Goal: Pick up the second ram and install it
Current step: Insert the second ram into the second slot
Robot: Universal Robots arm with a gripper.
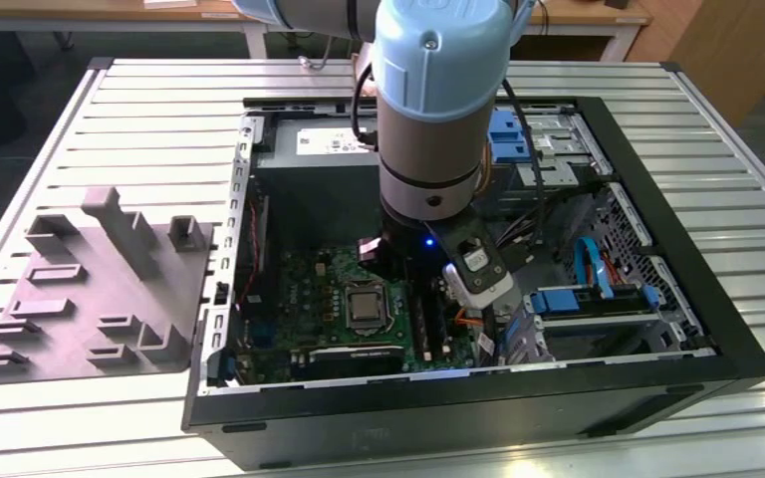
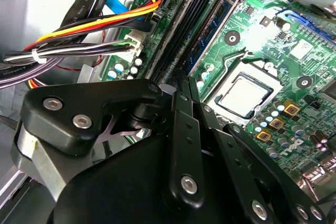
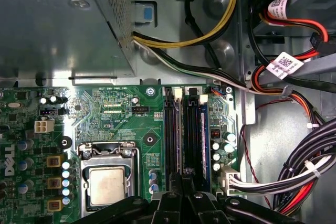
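The gripper (image 3: 184, 178) hangs low inside the computer case (image 1: 681, 159), its fingers drawn narrow just above the black memory slots (image 3: 170, 129) of the motherboard (image 3: 105, 106), so the install step appears to be in hand. Seating calls for straight pressure in line with a slot. One blue ram stick (image 3: 203, 129) stands seated beside the fingertips. Whether it is the second ram, or another lies hidden beneath them, cannot be told.

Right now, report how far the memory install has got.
Done: one blue memory stick sits slotted in the green board. In hand: the claw hangs low over the neighbouring black slots; any stick in it is hidden. Left: those slots look empty.
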